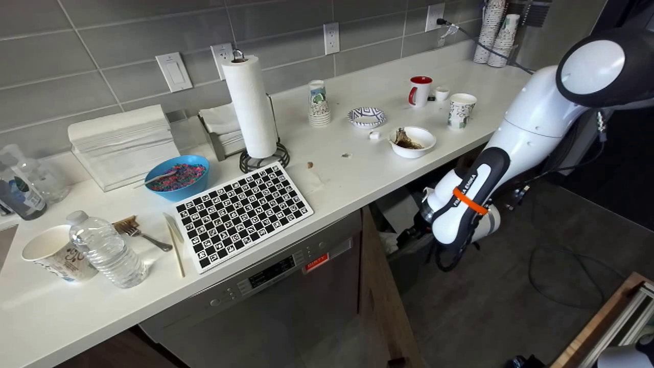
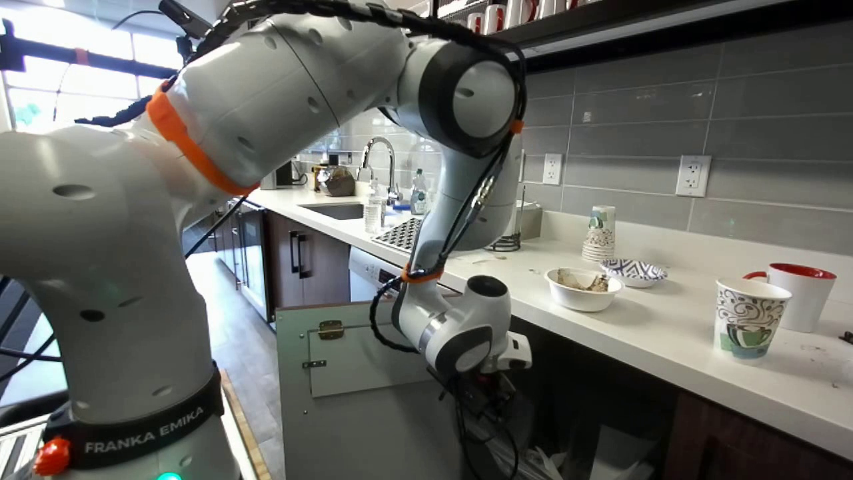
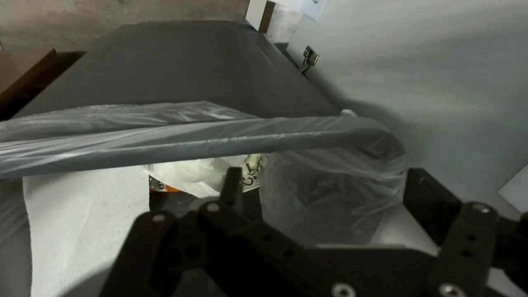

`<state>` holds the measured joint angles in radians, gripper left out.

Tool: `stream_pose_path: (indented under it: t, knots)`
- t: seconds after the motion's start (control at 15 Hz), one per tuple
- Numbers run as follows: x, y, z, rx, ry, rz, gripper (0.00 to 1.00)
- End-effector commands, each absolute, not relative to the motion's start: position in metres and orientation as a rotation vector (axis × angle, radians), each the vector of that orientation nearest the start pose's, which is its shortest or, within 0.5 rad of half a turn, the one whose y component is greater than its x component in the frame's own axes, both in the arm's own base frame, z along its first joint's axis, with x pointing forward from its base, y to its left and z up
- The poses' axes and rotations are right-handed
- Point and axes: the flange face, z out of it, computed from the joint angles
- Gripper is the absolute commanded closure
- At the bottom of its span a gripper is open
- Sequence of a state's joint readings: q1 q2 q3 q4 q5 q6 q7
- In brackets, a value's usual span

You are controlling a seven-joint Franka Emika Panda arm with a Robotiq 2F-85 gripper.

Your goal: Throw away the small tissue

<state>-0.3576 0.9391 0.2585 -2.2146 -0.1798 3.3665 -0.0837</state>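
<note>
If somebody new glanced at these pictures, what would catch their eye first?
Probably the big white robot arm filling much of an exterior view, its open gripper down at the bag-lined bin. Next, the black-and-white checkered board on the counter, with a bright blue bowl of colorful bits beside it.

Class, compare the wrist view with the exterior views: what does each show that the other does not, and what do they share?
Only the wrist view: a swirl-printed piece of trash, an orange scrap and a close look at the bin liner.

Only the exterior views, and in both: the counter with the mug, white bowl and bottle.

Shared: the gripper, plainly open in the wrist view, and the open cabinet door.
</note>
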Motion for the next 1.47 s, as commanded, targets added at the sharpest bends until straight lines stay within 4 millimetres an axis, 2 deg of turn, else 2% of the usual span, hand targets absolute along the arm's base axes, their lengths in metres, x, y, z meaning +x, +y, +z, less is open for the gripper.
stream_pose_path:
  t: [0.0,0.2,0.4,0.87,1.13,1.4]
  knots:
    - [0.466,-0.002,0.048,-2.982,-0.058,-0.306,0.0]
    - [0.45,0.005,0.081,-3.024,-0.007,-0.242,0.0]
    - [0.438,0.011,0.114,-3.074,0.081,-0.096,0.0]
    - [0.434,0.026,0.185,-3.181,0.116,0.18,0.0]
    - [0.434,0.031,0.216,-3.221,0.12,0.205,0.0]
    - [0.432,0.031,0.243,-3.264,0.137,0.14,0.0]
